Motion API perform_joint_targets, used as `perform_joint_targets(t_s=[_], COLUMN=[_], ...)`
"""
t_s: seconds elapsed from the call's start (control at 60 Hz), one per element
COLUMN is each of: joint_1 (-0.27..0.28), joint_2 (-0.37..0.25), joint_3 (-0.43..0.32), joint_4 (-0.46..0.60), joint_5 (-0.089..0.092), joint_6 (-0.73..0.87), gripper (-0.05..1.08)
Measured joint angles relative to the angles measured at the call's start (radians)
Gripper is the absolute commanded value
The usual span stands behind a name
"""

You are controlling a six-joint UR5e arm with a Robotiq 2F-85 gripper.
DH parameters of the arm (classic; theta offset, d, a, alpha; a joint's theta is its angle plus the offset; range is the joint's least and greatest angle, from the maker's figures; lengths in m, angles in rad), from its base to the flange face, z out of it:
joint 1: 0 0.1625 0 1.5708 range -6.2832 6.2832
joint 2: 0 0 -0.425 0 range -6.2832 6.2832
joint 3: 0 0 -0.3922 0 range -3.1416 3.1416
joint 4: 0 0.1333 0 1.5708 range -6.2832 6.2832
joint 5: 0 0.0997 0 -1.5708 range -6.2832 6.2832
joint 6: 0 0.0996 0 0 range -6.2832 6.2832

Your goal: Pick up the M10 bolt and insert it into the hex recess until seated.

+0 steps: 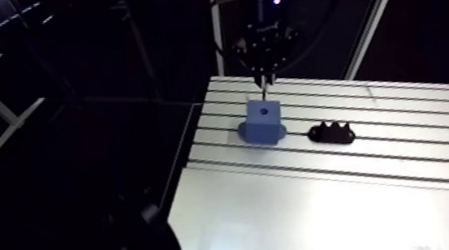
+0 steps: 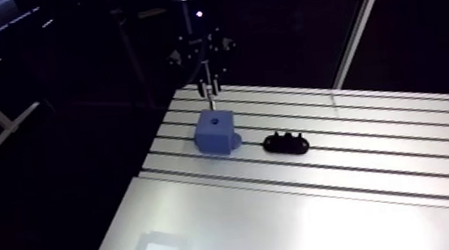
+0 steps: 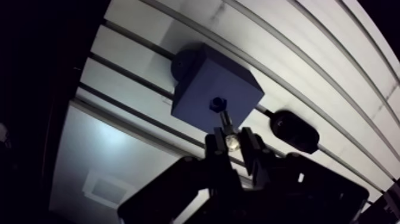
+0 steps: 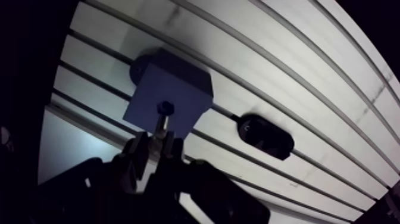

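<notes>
One M10 bolt (image 3: 225, 122), held in the gripper (image 3: 233, 143) directly above the blue block (image 3: 205, 83). The two fingers were clamped on the head end, with the bolt pinched between them.

The bolt's long axis ran close to vertical in the arm view, with the shank hanging down from the fingers and the tip toward the block's top face. In the wrist view the tip sat at the edge of the hex recess (image 3: 218, 103). Whether it had entered could not be told from either view.

Count: one bolt, one blue block, one recess, one black part, one gripper with two fingers.

The recess was a single dark hole, near the middle of the block's top face. The block stood upright on the slotted table (image 1: 406, 108), on a wider rounded foot of the same blue that showed at its base.

The black part (image 1: 332, 132) was low and lumpy, with small bumps along its top. It lay on the table near the block, apart from it, on the side away from the table's near-left edge. Its long side ran along the table slots. It did not touch the block or the bolt.

Between the bolt tip and the recess only the fingers themselves blocked part of the wrist view, hiding the bolt head's outline.
</notes>
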Motion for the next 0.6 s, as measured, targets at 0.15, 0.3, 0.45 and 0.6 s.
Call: perform_joint_targets(t_s=[0.15,0.3,0.45,0.6], joint_1=[0.000,0.000,0.001,0.002], joint_2=[-0.001,-0.002,-0.002,-0.003], joint_3=[0.011,0.019,0.026,0.030], joint_4=[-0.008,-0.014,-0.027,-0.036], joint_5=[0.000,0.000,0.000,0.001], joint_6=[0.000,0.000,0.000,0.000], gripper=[0.94,0.94,0.95,0.97])
